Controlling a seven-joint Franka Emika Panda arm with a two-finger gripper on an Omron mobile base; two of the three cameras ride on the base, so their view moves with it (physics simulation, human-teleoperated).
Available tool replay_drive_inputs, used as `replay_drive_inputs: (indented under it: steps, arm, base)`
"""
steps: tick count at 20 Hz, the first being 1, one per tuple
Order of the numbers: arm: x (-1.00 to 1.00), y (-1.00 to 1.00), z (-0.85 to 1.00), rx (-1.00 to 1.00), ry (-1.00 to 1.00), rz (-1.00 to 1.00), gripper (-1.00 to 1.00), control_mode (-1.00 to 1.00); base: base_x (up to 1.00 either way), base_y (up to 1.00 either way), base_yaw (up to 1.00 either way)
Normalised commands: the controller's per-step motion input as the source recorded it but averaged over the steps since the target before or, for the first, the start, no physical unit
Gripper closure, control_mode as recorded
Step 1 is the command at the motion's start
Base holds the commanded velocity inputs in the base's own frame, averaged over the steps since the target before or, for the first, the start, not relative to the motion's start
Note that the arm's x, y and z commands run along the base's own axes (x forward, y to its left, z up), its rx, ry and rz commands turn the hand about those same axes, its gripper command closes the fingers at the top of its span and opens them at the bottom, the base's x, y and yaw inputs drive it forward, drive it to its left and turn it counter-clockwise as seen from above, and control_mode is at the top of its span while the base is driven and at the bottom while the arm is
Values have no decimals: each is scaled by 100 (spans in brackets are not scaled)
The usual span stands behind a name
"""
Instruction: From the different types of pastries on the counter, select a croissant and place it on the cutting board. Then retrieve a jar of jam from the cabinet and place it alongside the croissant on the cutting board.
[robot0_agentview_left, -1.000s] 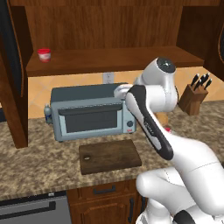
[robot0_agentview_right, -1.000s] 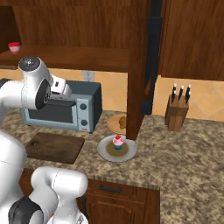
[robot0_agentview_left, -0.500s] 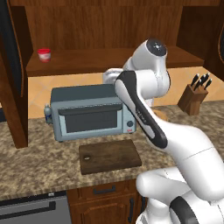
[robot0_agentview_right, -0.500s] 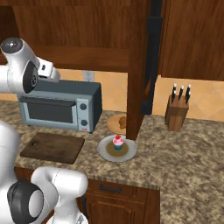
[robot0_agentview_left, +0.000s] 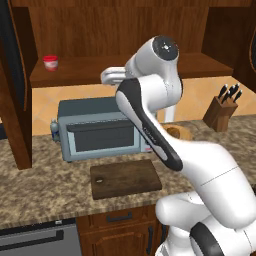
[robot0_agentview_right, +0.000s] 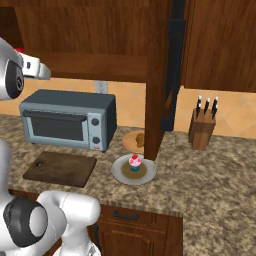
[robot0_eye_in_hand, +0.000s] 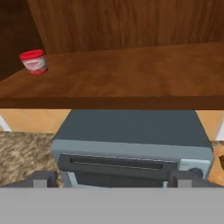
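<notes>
The speckled counter (robot0_agentview_left: 35, 185) held an empty cutting board (robot0_agentview_left: 125, 178). The croissant (robot0_agentview_right: 140, 139) lay half-hidden behind the cabinet post, the jam jar (robot0_eye_in_hand: 34, 61) on the cabinet shelf (robot0_eye_in_hand: 131, 78). The gripper (robot0_eye_in_hand: 113, 178), jaws wide and empty, faced that shelf; seemingly reaching jar-ward, needing a leftward advance.

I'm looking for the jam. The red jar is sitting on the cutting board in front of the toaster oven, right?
Not quite. The red jar is up on the cabinet shelf, above the toaster oven. The left base view shows the cutting board bare in front of the oven.
</notes>
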Motion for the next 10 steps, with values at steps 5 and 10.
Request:
replay_drive_inputs:
  steps: [5, 10]
  arm:
    - [42, 36, 15, 1, -2, 22, -100, -100]
    - [37, 46, 19, 1, 0, 19, -100, -100]
  base:
    - [0, 0, 0]
    - [0, 0, 0]
